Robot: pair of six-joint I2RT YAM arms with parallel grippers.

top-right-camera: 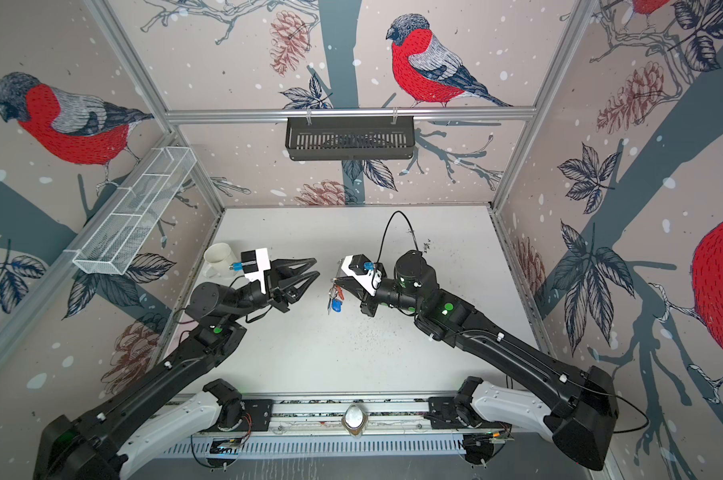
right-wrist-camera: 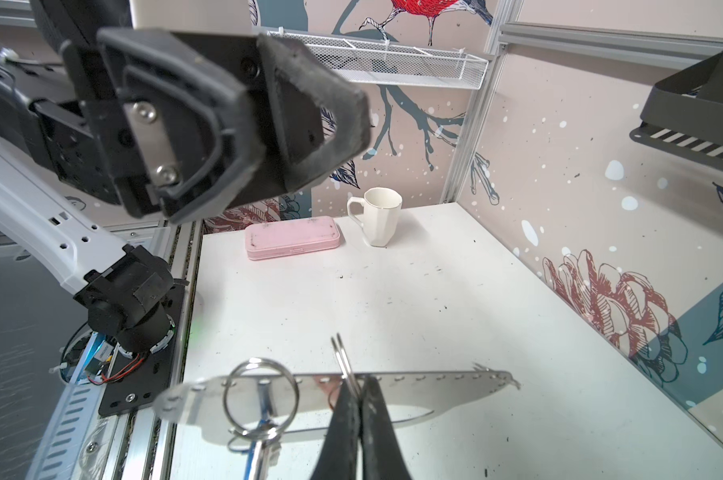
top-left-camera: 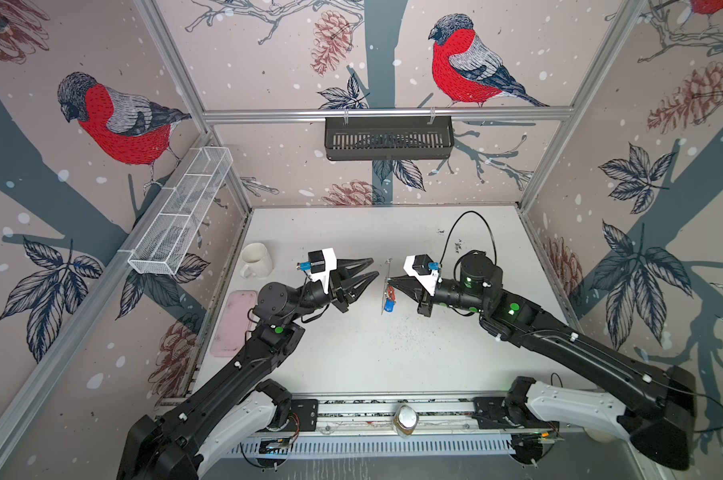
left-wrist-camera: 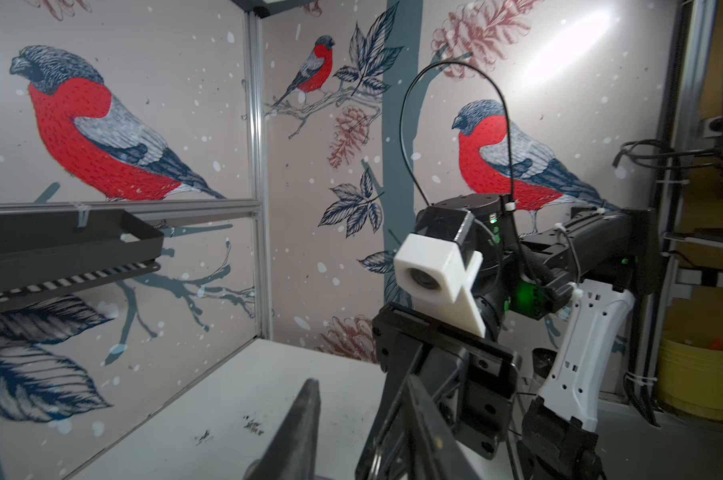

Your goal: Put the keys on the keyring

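Note:
In both top views the keyring (top-left-camera: 385, 286) (top-right-camera: 331, 291) hangs edge-on over the table's middle, with my right gripper (top-left-camera: 389, 283) (top-right-camera: 336, 286) shut on it. In the right wrist view it is a flat shiny oblong plate (right-wrist-camera: 434, 388) with a long slot and small holes along one edge. The keys (top-left-camera: 389, 300) (top-right-camera: 336, 300), with a red and a blue tag, dangle from it. A silver split ring (right-wrist-camera: 261, 395) passes through the plate and carries a key (right-wrist-camera: 264, 419). My left gripper (top-left-camera: 374, 268) (top-right-camera: 316, 267) (left-wrist-camera: 362, 386) is open, just left of the plate and apart from it.
A white mug (top-left-camera: 256, 259) (right-wrist-camera: 378, 216) and a pink case (top-left-camera: 235, 322) (right-wrist-camera: 291, 237) lie at the table's left side. A black basket (top-left-camera: 389, 137) hangs on the back wall and a white wire basket (top-left-camera: 181, 212) on the left wall. A jar (top-left-camera: 405, 419) sits at the front rail.

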